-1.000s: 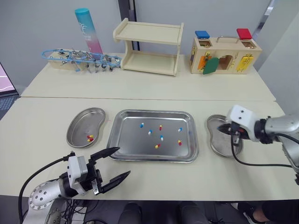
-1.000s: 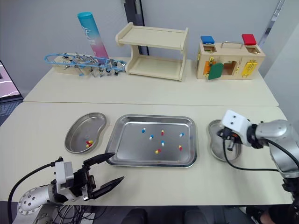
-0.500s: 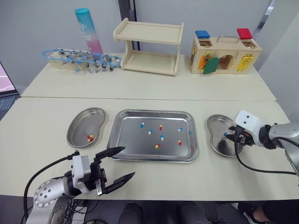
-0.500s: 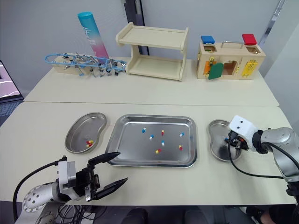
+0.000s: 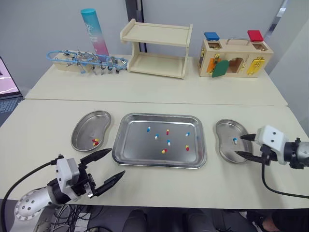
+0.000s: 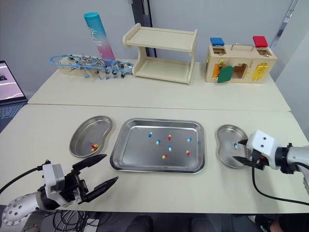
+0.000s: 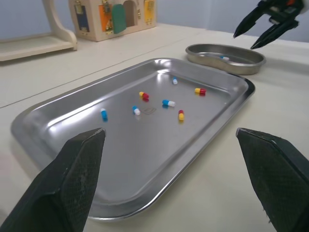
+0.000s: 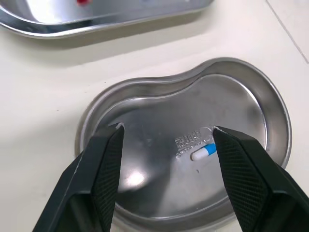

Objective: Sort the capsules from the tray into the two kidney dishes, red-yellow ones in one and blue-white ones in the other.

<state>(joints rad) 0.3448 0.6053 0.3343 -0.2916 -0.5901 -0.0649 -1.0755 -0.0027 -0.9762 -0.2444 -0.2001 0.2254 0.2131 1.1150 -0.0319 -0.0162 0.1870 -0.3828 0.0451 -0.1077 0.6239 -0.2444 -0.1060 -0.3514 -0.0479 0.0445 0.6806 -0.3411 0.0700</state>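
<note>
Tray point(image 5: 135, 150): seven capsules point(image 5: 168, 142) unsorted. 9 o'clock dish point(image 5: 89, 126): red-yellow pair point(image 5: 94, 142). 3 o'clock dish point(image 5: 224, 130): one blue-white capsule point(image 5: 235, 140). Left gripper point(image 5: 117, 161), right gripper point(image 5: 239, 146): fingers wide, empty.

You have two cream-topped tables pushed together edge to edge: the near table point(image 5: 43, 123) meets the far table point(image 5: 159, 91) along a straight seam that runs across the scene. Along the back of the far table you'll find a rack of blue-handled tools point(image 5: 87, 62), an upright teal-and-pink tube point(image 5: 94, 30) just behind it, a pale wooden two-tier shelf point(image 5: 157, 50) and a wooden latch box point(image 5: 235, 58) with a blue and a red block on top. Behind them is a plain grey wall point(image 5: 38, 24), split by a dark vertical strip point(image 5: 131, 10). A lit screen point(image 5: 6, 79) shows at the left edge. The light is even and soft.
</note>
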